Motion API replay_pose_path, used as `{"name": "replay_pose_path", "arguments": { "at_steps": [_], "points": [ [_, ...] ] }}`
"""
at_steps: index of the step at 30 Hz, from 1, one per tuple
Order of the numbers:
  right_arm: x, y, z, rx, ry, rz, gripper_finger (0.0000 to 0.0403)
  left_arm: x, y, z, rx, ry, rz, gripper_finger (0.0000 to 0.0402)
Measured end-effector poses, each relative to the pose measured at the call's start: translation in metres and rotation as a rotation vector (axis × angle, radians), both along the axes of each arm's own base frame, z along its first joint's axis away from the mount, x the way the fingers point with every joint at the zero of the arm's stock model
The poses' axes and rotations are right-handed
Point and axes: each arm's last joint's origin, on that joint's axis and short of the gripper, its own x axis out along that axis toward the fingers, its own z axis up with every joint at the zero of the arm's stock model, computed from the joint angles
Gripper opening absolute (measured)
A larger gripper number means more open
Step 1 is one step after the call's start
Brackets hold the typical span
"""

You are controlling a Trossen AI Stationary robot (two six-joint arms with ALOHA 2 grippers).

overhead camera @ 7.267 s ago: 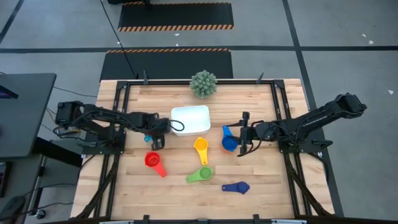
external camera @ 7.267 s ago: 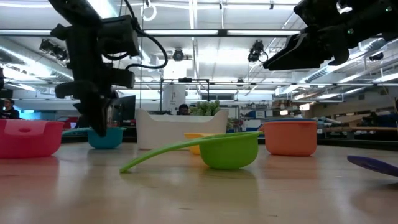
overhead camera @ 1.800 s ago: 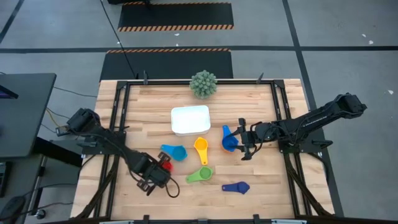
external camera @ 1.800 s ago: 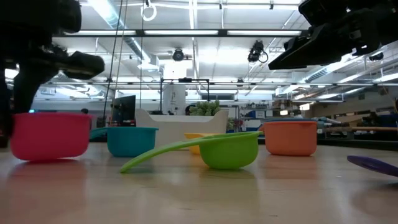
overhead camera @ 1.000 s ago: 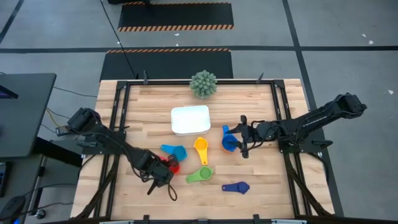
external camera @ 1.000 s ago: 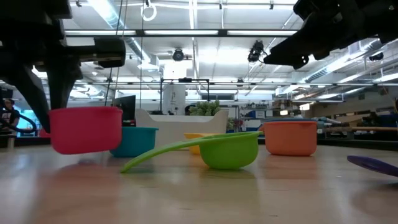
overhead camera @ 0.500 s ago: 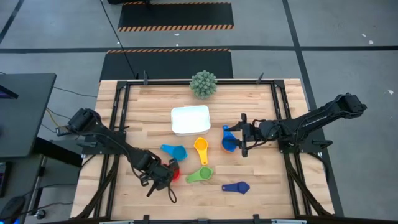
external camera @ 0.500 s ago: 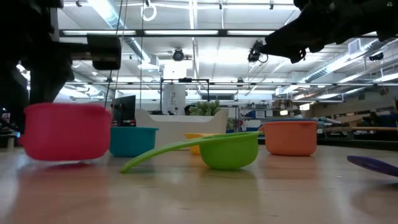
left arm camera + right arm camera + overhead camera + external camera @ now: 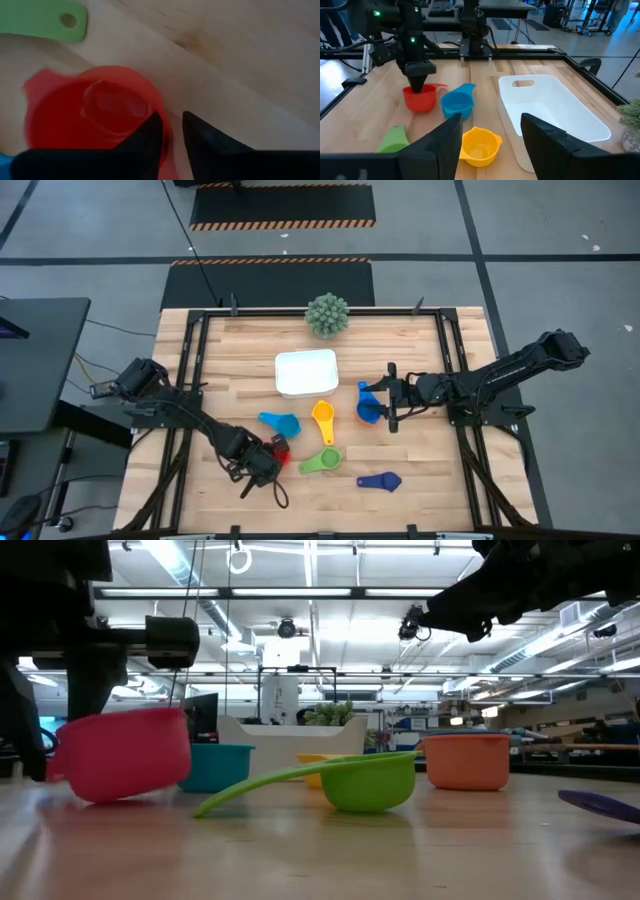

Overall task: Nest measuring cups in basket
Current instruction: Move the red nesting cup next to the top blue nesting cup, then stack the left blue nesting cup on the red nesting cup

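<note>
My left gripper (image 9: 270,458) is slightly open at the red cup (image 9: 125,755) near the table's near-left part, close to the green cup (image 9: 322,461). The light blue cup (image 9: 280,423) and the yellow cup (image 9: 322,418) stand in front of the white basket (image 9: 306,372). An orange cup (image 9: 465,760) with a blue handle beside it (image 9: 366,408) sits by my right gripper (image 9: 390,408), which is open and hovers above the table. The dark blue cup (image 9: 380,480) lies near the near edge. My left gripper (image 9: 172,120) straddles the red cup's rim wall (image 9: 167,137), one finger (image 9: 147,135) inside the bowl and one (image 9: 200,135) outside. It comes from above, pointing down. The cup is tilted; whether its lower edge (image 9: 90,800) touches the table I cannot tell.
A spiky green ball-shaped plant (image 9: 327,315) stands at the far edge behind the basket. The green cup's long handle (image 9: 260,785) points toward the red cup. Bare wood lies along the near edge and in the far corners. Black frame rails run down both sides of the table.
My left gripper has carried the red cup a little toward the near edge and the green cup. It has lowered the cup from a level, lifted pose and tipped it. My right gripper has risen slightly above the orange cup.
</note>
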Motion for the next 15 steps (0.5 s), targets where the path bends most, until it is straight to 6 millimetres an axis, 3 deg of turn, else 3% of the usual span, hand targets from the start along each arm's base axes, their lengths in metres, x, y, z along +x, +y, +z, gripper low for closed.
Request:
{"name": "replay_pose_path", "arguments": {
  "at_steps": [9, 15],
  "points": [
    [0.000, 0.000, 0.000, 0.005, 0.000, -0.001, 0.0209, -0.001, 0.001, 0.002, 0.015, 0.018, 0.064, 0.0135],
    [0.000, 0.000, -0.001, 0.021, 0.006, -0.004, 0.0209, 0.004, 0.001, 0.019, 0.018, 0.053, 0.163, 0.0150]
  ]
}}
